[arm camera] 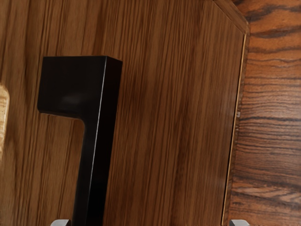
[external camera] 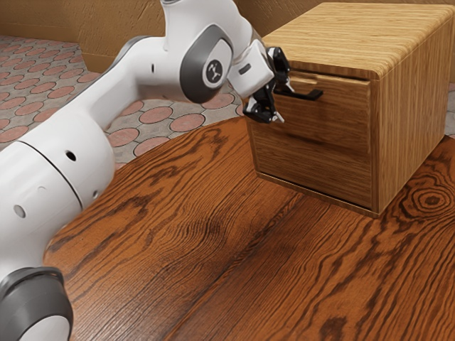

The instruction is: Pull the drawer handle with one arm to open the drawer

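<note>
The handle is a black bar on the drawer, the top front of the cabinet, which stands at the far right of the table in the exterior view. You can tell from the exterior view that the drawer has not come out at all.

Your gripper is at the handle's end nearer the arm, pressed close to the drawer front. Its jaws stand wide apart, one above the bar and one below, gripping nothing.

In the wrist view you look straight at the drawer, with the handle running just beside one of the fingertips and well apart from the other. The table shows past the cabinet's edge.

Behind the arm lies a tiled floor.
</note>
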Robot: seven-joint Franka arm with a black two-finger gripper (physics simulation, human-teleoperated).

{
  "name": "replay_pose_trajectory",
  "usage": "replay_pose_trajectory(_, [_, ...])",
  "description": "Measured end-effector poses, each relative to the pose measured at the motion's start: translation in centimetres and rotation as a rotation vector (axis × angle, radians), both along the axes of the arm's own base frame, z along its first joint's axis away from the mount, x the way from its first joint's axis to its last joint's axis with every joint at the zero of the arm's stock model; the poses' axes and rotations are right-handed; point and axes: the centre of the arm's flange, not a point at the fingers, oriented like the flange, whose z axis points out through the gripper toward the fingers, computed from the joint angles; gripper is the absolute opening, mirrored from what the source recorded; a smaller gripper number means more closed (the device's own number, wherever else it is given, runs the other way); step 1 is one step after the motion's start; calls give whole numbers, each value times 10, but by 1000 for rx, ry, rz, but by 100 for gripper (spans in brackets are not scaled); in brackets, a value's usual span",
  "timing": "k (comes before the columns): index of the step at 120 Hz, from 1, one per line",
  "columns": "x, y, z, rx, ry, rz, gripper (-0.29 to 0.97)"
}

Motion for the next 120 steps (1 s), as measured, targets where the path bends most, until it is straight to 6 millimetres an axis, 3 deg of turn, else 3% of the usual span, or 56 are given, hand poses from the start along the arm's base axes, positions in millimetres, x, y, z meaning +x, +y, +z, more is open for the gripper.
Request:
replay_pose_trajectory(39, [-16, 1, 19, -30, 28, -6, 26])
replay_pose_trajectory(71, [-25, 5, 24, -77, 64, -6, 21])
replay_pose_trajectory(90, [-28, 2, 18, -94, 106, -7, 25])
replay_pose_trajectory(120, [-52, 0, 21, -135, 161, -10, 21])
